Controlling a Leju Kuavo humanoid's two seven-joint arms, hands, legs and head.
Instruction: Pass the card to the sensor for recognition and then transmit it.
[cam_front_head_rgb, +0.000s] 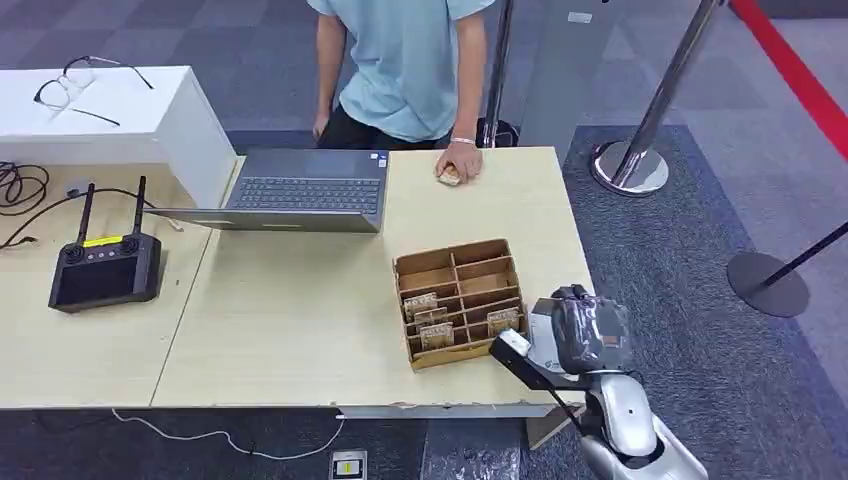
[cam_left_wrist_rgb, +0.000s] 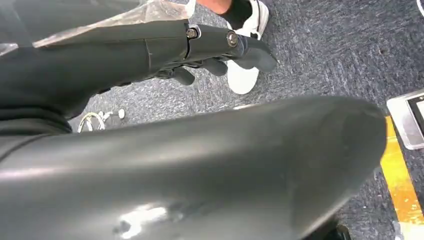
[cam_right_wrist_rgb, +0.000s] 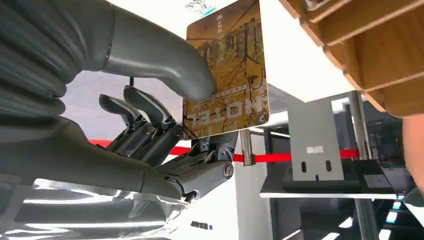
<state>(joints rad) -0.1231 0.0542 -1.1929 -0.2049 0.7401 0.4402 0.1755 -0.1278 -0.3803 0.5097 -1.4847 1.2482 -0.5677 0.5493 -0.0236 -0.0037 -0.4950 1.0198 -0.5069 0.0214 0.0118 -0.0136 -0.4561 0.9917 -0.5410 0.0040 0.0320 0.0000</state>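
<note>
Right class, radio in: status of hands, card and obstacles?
Right hand pinching card beside wooden organizer. Left hand hanging, holding nothing. Person's hand on table.

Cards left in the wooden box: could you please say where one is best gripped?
Probably the upper edge, from above: the cards stand on edge in the box's narrow slots, so only their tops are free for a thumb-and-finger pinch.

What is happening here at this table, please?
The robot's right hand holds a brown card pinched under its thumb, close to the wooden box of cards on the table. The left hand hangs over the carpet, holding nothing. A person stands at the far side beside a laptop, one hand resting on the table.
</note>
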